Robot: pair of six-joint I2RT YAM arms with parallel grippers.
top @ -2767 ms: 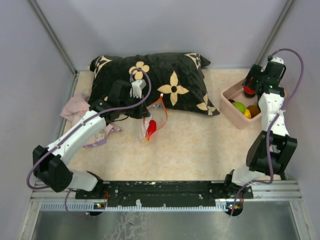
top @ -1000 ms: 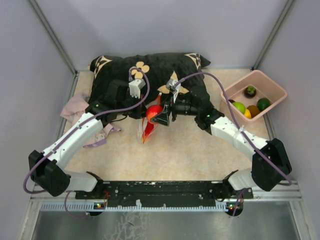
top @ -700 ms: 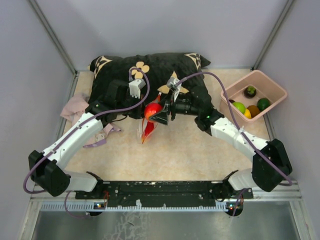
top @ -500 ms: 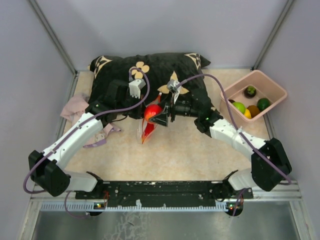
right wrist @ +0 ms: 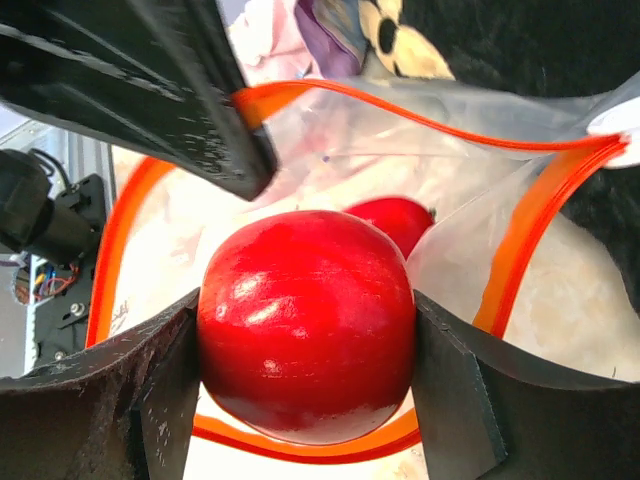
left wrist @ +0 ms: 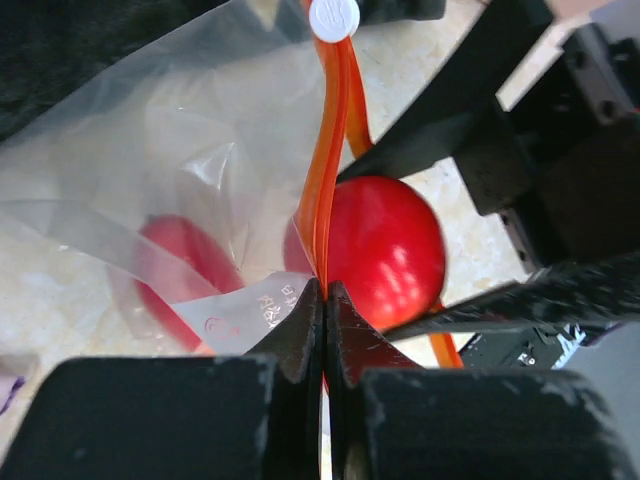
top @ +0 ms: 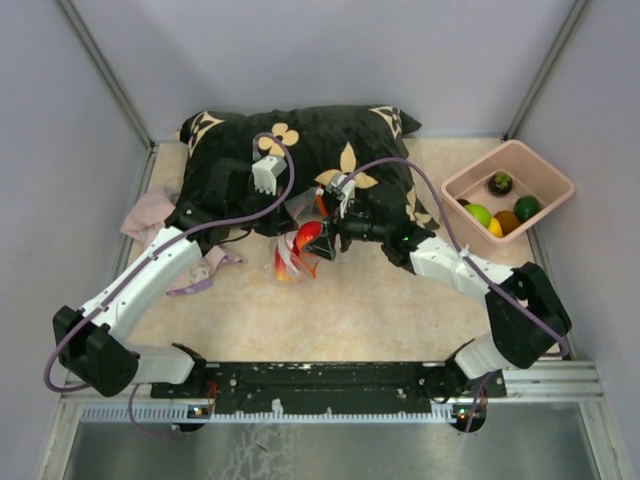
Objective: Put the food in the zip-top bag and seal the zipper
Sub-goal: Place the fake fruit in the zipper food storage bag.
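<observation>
Cloth [top: 150, 215], pinkish and bunched up, sits at the far left hard against the left wall, partly under the left arm. Next over, the left gripper [left wrist: 325, 300] is clamped all the way closed on the zipper [left wrist: 330, 150], pinching that orange strip edge-on and holding up one side of the zip-top bag [left wrist: 150, 140]. The bag sits mid-table, just in front of the black flower pillow [top: 330, 135] that fills the back edge. A white slider tab [left wrist: 334, 17] sits at the strip's far end. A second red piece [left wrist: 175, 265] is already inside the bag. Then the right gripper [right wrist: 305, 335] reaches in from the right, jaws spread wide around a round red toy fruit [right wrist: 300, 300] with a finger pressed on each side. From its wrist view the fruit sits right in the bag's open mouth, orange strip looping above and below it. Pretty tight there, the two grippers are close together. The roomiest bare bit of table [top: 380, 320] is between the bag and the arm bases. Far right, the pink bin [top: 462, 228] sits near the right wall with more food [top: 478, 213] in it: green, yellow, orange and dark green. Only writing is a faint pink print on the plastic by the left fingertips, too small to read.
</observation>
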